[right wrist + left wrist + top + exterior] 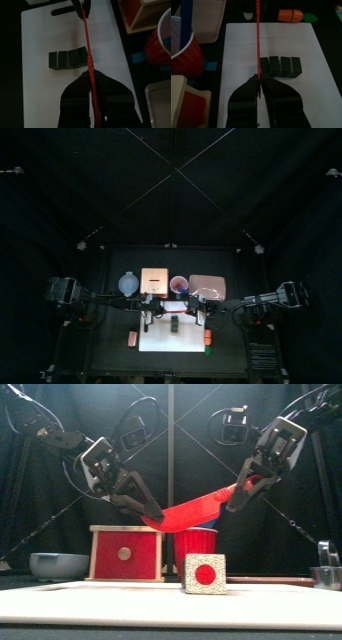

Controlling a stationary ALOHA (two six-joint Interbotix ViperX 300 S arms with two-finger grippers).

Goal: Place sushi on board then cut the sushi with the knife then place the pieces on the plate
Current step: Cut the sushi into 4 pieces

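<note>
A red toy knife (198,506) hangs in the air above the white cutting board (120,600), one end in each gripper. My left gripper (150,512) is shut on its lower end and my right gripper (246,486) on its higher end. In the left wrist view the knife (258,45) shows edge-on, running from the left gripper (258,78) across the board (244,45). The right wrist view shows it (87,42) the same way from the right gripper (90,74). Below lies the dark green sushi roll (280,66), in four pieces, seen end-on from the front (203,574) and in the right wrist view (67,59).
Along the back stand a blue-grey bowl (127,283), a wooden box (124,554) with a red drawer front, a red cup (198,544) and the pink tray (207,285). Orange toys (132,339) (207,337) and a green one (210,350) flank the board (174,336).
</note>
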